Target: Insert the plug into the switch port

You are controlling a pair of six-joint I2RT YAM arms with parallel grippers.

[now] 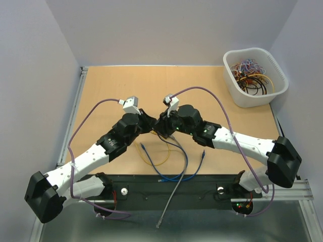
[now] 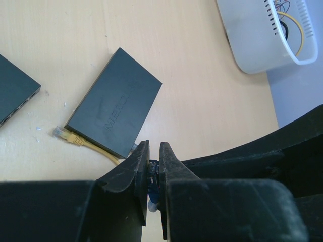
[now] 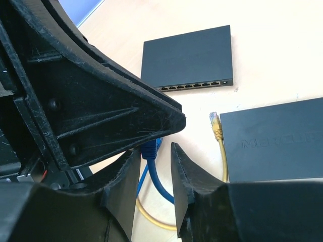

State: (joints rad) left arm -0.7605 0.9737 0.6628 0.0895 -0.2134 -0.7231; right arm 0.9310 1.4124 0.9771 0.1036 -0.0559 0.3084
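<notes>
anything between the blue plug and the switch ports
The left gripper's black finger does: it lies between the blue plug and the port row on the switch. The yellow plug lies off to the side, by the second switch.

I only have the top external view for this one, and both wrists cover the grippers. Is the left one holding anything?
Observer: Yes. In the left wrist view, the left gripper is shut on the blue plug.
Operator: And the right one?
Observer: The right gripper has its jaws apart on either side of the blue plug, with a gap showing on each side.
Operator: I can't find the switch from above.
Observer: A black switch lies beyond the plug. Its port row faces the right wrist camera with no cable in it.
</notes>
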